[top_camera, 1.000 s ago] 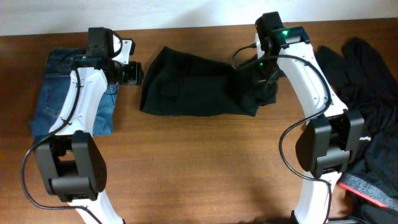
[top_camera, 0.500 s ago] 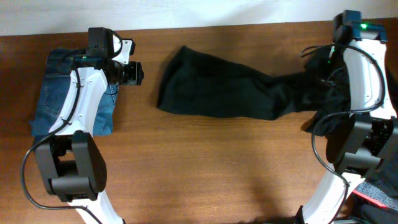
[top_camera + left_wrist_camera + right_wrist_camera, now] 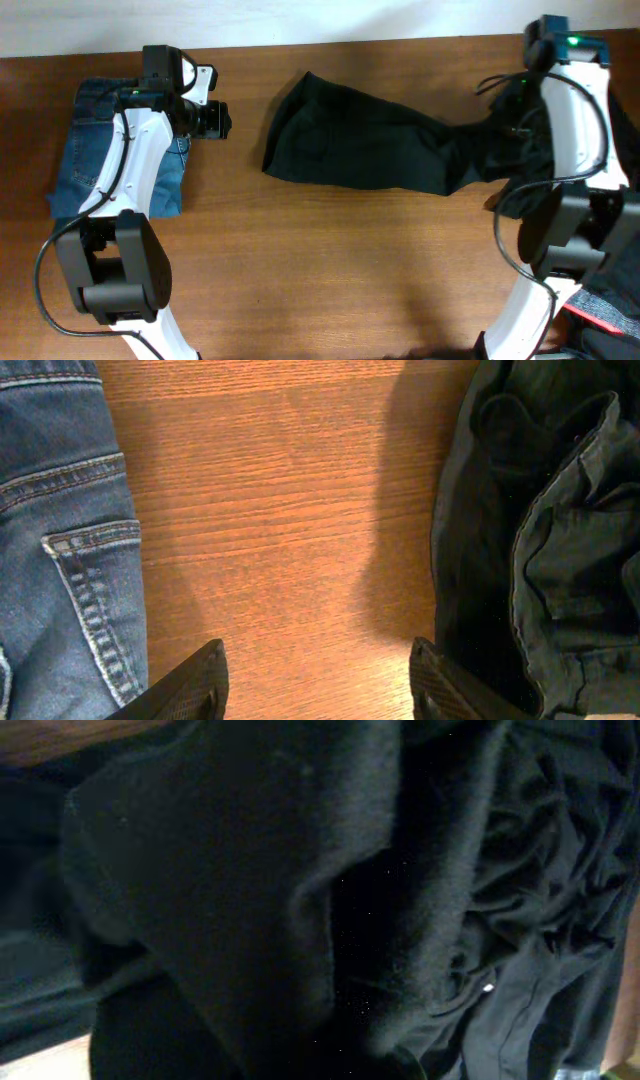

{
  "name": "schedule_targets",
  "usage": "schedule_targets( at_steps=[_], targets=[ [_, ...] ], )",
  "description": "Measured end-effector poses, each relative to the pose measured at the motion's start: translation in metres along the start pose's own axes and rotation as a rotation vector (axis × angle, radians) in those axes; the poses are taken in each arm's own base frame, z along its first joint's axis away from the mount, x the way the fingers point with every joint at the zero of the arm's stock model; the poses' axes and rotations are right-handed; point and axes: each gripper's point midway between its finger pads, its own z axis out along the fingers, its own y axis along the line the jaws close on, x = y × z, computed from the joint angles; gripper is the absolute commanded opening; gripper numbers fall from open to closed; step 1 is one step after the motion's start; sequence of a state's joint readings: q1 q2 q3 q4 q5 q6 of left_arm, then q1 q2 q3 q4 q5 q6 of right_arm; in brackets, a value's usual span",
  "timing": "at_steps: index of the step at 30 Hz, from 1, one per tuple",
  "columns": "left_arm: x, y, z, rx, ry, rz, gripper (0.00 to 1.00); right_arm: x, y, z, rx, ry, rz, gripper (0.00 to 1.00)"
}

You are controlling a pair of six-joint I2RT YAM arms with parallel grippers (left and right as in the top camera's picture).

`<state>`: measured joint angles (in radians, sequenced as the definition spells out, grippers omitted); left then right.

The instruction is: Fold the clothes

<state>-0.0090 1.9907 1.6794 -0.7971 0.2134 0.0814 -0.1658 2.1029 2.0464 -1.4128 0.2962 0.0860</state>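
The black trousers (image 3: 360,145) lie stretched across the far middle of the table, their right end drawn up to my right gripper (image 3: 520,118). That gripper is shut on the trousers, its fingers buried in dark cloth (image 3: 250,890) in the right wrist view. Folded blue jeans (image 3: 90,150) lie at the far left under my left arm. My left gripper (image 3: 222,120) stands open over bare wood, with nothing between its fingers (image 3: 190,685). Jeans (image 3: 60,540) are to its left and the trousers' end (image 3: 540,530) to its right.
A heap of other black clothes (image 3: 625,150) covers the table's right edge beside the right arm. A red-edged dark thing (image 3: 590,305) lies at the front right corner. The table's back edge (image 3: 330,42) runs just behind the trousers.
My right gripper has swung right with the trousers' end, pulling the bunched garment out long and shifting it rightward. The left arm has not moved.
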Motion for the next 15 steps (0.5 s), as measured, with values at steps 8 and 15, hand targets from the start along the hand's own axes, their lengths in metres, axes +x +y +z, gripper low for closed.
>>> schedule_targets(
  at_steps=[8, 15],
  targets=[
    [0.0, 0.0, 0.0, 0.0, 0.0, 0.0, 0.57, 0.002, 0.092, -0.028, -0.031, -0.084, -0.164, 0.17],
    [0.0, 0.0, 0.0, 0.0, 0.0, 0.0, 0.58, 0.004, 0.172, -0.019, -0.089, -0.117, -0.268, 0.45]
  ],
)
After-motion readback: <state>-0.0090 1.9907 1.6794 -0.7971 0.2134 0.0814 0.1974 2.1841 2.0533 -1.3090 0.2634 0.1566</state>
